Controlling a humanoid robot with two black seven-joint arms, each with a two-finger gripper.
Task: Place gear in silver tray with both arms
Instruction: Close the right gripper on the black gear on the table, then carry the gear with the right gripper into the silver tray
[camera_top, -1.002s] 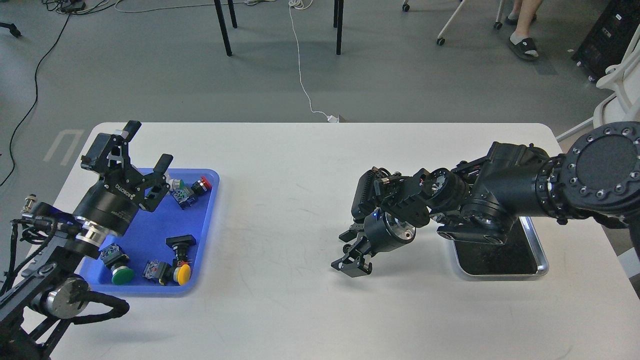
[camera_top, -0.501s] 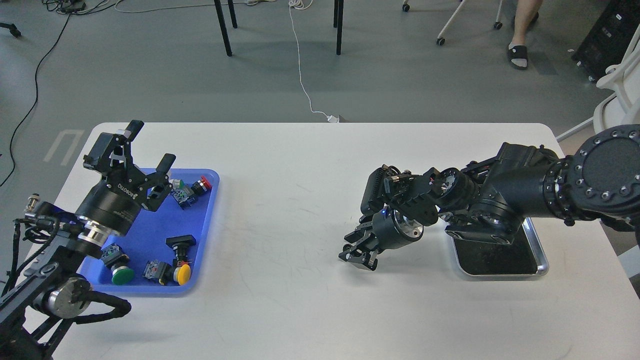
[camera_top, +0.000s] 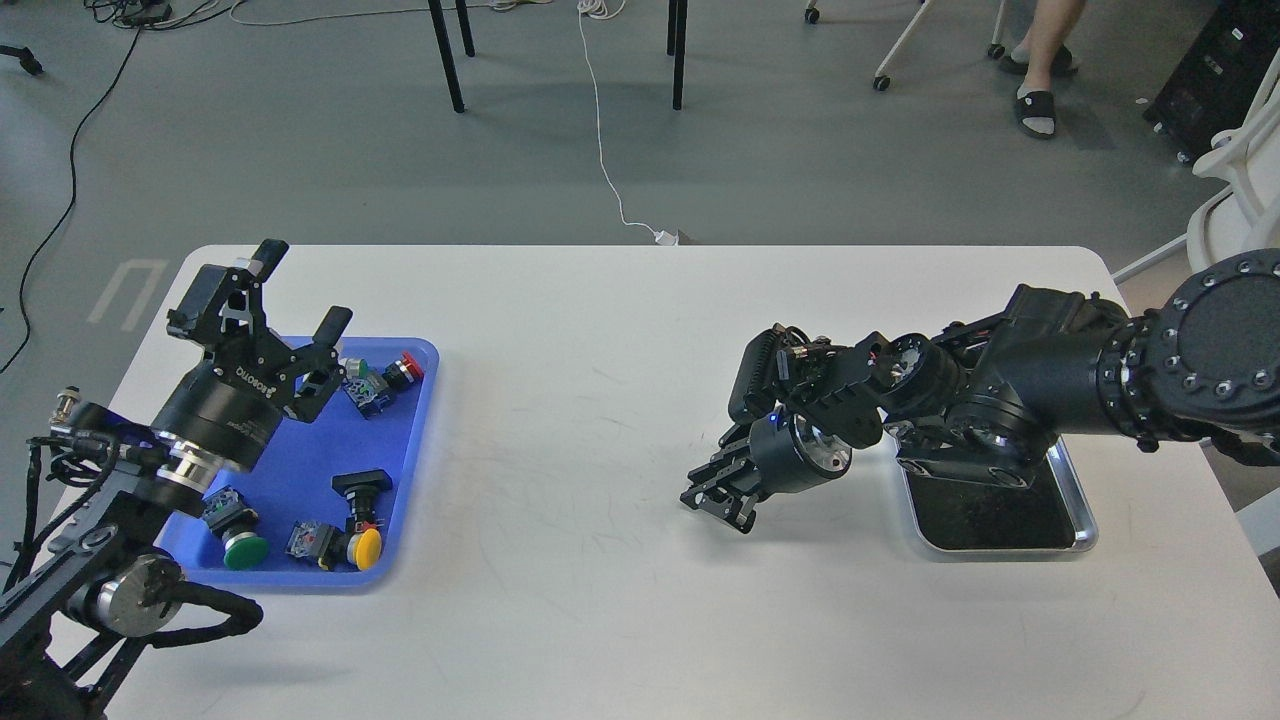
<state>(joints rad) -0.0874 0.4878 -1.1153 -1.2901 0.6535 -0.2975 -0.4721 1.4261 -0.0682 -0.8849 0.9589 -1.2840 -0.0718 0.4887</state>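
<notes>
The silver tray (camera_top: 1084, 522) lies on the white table at the right, its dark floor bare where it shows; my right arm hides its far part. My right gripper (camera_top: 716, 499) hangs low over the table just left of the tray, pointing down and left. It is dark and its fingers cannot be told apart. No gear is clearly visible; I cannot tell whether the gripper holds one. My left gripper (camera_top: 297, 291) is open and empty, raised over the far left corner of the blue tray (camera_top: 300, 470).
The blue plastic tray holds several push-button switches with green, red and yellow caps (camera_top: 366, 545). The white table (camera_top: 580, 400) stretches between the two trays. Beyond the table are chair legs, cables and a person's feet on the floor.
My right gripper has moved only slightly to the right, toward the silver tray. My left arm has barely moved.
</notes>
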